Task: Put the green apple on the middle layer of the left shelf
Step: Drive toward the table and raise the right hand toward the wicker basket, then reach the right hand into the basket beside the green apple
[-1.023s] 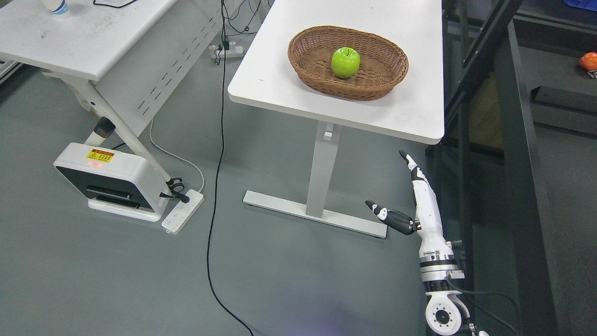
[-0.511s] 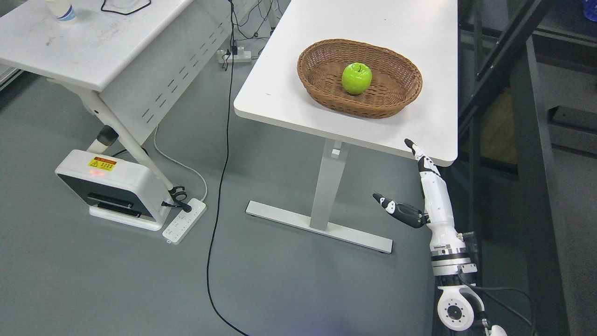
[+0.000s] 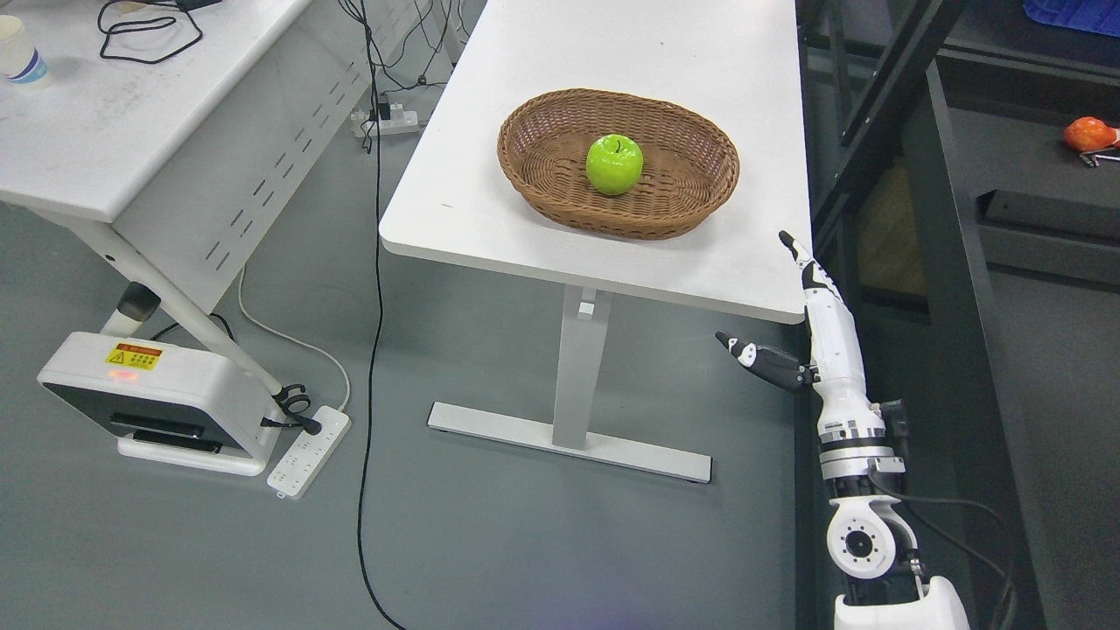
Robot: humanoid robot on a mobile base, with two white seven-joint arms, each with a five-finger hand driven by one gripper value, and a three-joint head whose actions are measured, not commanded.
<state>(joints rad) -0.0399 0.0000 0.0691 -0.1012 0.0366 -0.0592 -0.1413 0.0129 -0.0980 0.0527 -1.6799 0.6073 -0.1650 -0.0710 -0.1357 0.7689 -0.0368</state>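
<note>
Our right hand (image 3: 809, 328) rises from the lower right with its fingers (image 3: 805, 262) stretched out straight and the thumb (image 3: 757, 357) jutting left, holding nothing; the fingertips overlap the white table (image 3: 490, 210) at its near right corner, though we cannot tell whether they touch it. One green apple (image 3: 614, 164) sits stem up in the middle of one oval wicker basket (image 3: 542, 179), which stands toward the table's near edge, closer to the right edge than the left. Bare tabletop lies along the left edge and across the far end. Close past the right edge runs a dark shelf frame (image 3: 949, 210), leaving a narrow gap for our arm. We see one orange object (image 3: 1085, 134) on that frame's surface, one second table (image 3: 114, 122) at the left, and open floor (image 3: 490, 542) below
</note>
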